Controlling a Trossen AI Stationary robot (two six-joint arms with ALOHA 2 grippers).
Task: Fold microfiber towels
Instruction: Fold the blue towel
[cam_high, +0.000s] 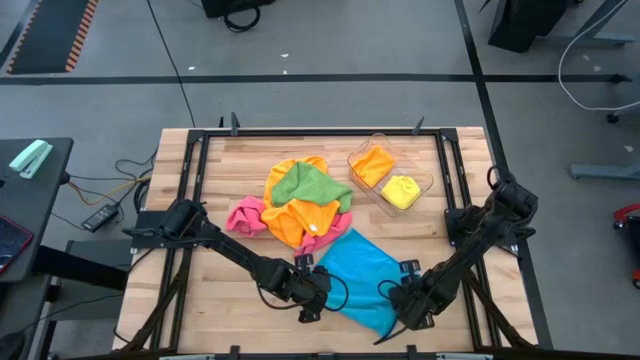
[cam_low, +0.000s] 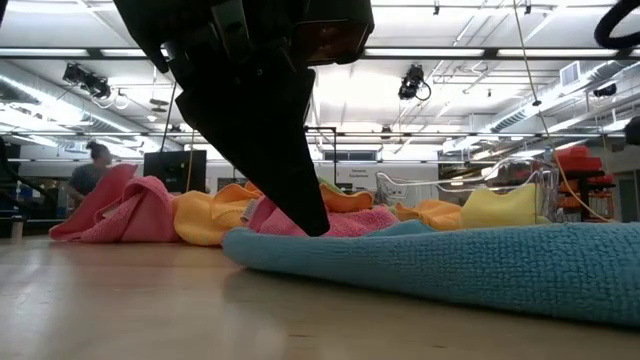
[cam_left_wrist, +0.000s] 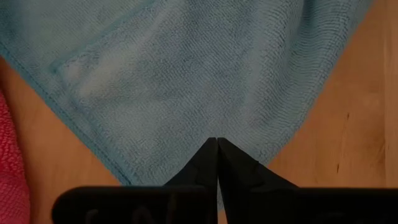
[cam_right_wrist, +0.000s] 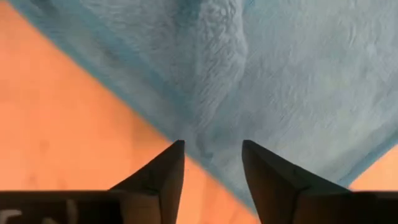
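Blue towel (cam_high: 362, 277): spread flat on the near middle of the wooden desk (cam_high: 200, 300), one corner toward the near edge.
Left gripper (cam_left_wrist: 216, 142): at the blue towel's near-left edge, fingers pressed together, tips on the cloth; whether fabric is pinched between them cannot be told.
Right gripper (cam_right_wrist: 212, 146): at the towel's near-right edge, fingers parted, a raised fold of blue cloth between and just beyond the tips.
Loose heap, mid-desk, touching the blue towel's far corner: pink towel (cam_high: 245, 216) left, orange towel (cam_high: 300, 220), green towel (cam_high: 310, 185) on top.
Clear plastic tray (cam_high: 425, 182), far right: holds a folded orange cloth (cam_high: 372, 165) and a folded yellow cloth (cam_high: 401, 190).
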